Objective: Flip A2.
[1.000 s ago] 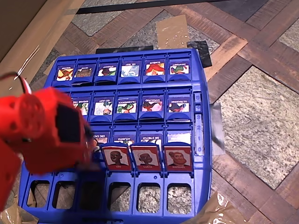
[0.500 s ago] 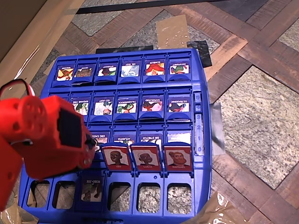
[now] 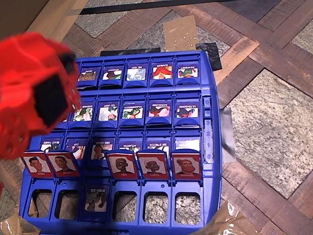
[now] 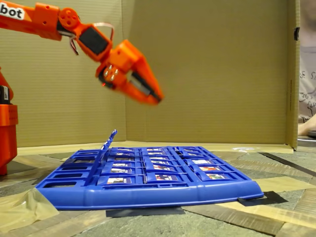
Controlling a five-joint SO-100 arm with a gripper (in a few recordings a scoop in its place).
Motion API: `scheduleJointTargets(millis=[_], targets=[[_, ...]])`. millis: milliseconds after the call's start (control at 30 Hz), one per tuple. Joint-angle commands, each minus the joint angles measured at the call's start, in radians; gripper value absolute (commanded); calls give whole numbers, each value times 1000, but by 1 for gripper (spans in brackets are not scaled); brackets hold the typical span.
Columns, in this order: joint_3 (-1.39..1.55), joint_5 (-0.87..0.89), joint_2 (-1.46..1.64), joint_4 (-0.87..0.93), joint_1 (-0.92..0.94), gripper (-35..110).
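In the overhead view the orange hand [image 3: 73,103] hangs blurred over the far-left part of the blue game board [image 3: 210,147]. Nearer the camera and a little to the right of it, A2 [image 3: 97,196] lies flat in its slot, "ROBO-JOE" face up, so the flip looks done. The red-framed tiles [image 3: 122,165] beside that gap stand upright, untouched because only one was wanted.

In the fixed view the hand [image 4: 157,96] is raised well above the board [image 4: 148,192], tips angled downward, likely lifted to clear the standing row [image 4: 106,143] below and left of it. Its fingers [image 4: 143,86] appear pressed together on nothing, though motion blur softens them.
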Motion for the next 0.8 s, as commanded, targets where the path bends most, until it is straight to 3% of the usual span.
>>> scheduleJointTargets(millis=[0,767], targets=[[6,-20,86,-115,3,0],[480,18,620,-1312,48,0]])
